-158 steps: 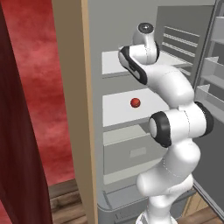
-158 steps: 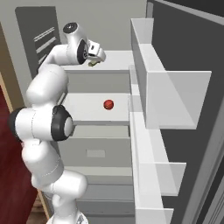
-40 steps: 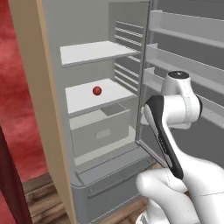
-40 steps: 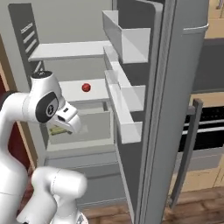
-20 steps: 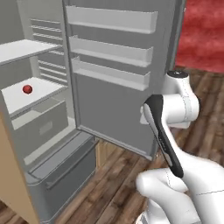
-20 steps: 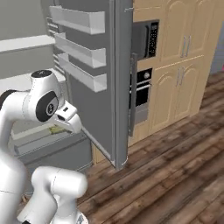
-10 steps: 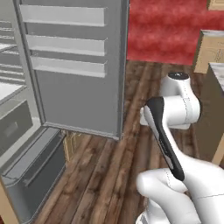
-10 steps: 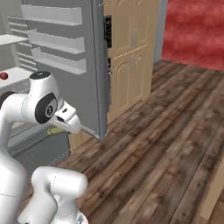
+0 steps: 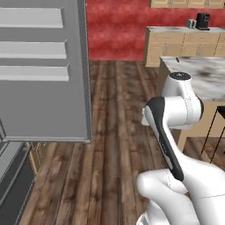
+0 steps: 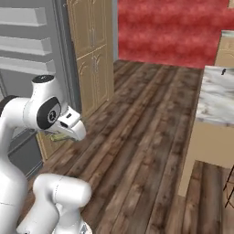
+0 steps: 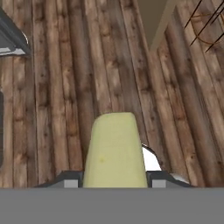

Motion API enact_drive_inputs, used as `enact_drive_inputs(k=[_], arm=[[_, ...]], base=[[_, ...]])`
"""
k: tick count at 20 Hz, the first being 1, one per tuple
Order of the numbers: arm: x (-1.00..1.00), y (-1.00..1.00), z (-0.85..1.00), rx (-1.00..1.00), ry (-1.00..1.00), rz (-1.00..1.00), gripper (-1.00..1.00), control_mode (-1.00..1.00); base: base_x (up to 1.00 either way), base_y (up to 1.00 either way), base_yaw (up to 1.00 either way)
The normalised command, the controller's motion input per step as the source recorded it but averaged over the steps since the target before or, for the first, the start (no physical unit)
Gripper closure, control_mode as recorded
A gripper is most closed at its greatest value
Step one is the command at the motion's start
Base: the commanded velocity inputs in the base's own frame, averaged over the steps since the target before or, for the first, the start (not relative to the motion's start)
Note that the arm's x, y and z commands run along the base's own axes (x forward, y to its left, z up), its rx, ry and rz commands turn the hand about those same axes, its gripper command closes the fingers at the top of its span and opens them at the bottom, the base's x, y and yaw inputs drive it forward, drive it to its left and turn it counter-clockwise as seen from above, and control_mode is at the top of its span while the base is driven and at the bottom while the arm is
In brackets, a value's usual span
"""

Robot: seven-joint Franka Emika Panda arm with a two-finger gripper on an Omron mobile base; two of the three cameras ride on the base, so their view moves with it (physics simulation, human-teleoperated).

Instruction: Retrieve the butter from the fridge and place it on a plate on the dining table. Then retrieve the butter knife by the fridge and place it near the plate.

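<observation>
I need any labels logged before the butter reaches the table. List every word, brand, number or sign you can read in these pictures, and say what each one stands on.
None can be read.
The butter in the gripper shows a plain pale face, no print.
The fridge door shows bare shelves, no lettering.
The dark appliance on the far counter is too small to show any marking.

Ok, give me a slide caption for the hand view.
Gripper carrying the butter above the wooden floor.
</observation>
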Motion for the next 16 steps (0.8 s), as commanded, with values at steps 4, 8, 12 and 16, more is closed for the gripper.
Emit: enact_drive_inputs(k=[4, 8, 12, 16], arm=[[0.00, 0.00, 0.00, 0.00, 0.00, 0.00, 1.00, 1.00], [0.00, 0.00, 0.00, 0.00, 0.00, 0.00, 1.00, 1.00], [0.00, 0.00, 0.00, 0.00, 0.00, 0.00, 1.00, 1.00], [0.00, 0.00, 0.00, 0.00, 0.00, 0.00, 1.00, 1.00]], base=[[-0.07, -0.89, -0.01], [0.00, -1.00, 0.00], [0.00, -1.00, -0.16], [0.01, -1.00, -0.44]])
